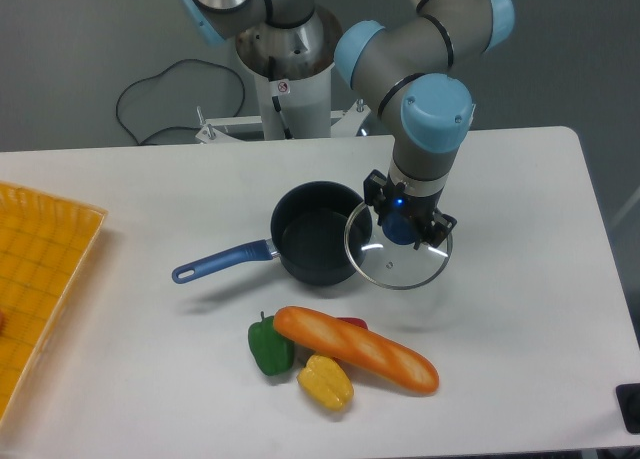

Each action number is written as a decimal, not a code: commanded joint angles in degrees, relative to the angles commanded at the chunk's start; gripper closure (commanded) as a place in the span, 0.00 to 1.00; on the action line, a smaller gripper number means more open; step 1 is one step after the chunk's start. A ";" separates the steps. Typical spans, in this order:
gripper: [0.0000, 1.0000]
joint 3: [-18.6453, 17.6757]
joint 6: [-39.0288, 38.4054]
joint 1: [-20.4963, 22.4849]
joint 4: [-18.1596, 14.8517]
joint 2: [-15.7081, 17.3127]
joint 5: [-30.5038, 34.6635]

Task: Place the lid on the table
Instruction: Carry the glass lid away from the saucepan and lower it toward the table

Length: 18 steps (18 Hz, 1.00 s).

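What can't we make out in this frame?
- Gripper fingertips and jaw state: the wrist hides them, above the lid knob.
- How high the lid hangs above the table: a single view can't settle it.
- Red item behind the bread: mostly covered.
- Yellow tray: cut by left edge.

We see the lid as clear glass with a thin, shiny metal rim and a glossy blue knob that looks like plastic. At its nine o'clock, the saucepan has a dark, matt inside and a glossy blue handle. The table is smooth white with a soft sheen. The baguette and the peppers at six o'clock look like glossy plastic. The tray at far nine o'clock is yellow and gridded, seemingly plastic.
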 joint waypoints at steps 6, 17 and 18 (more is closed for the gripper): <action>0.45 2.28 0.00 1.14 -0.26 -0.96 -0.18; 0.45 7.29 1.93 1.23 0.61 -9.40 0.17; 0.45 7.30 2.02 1.40 1.05 -9.75 0.44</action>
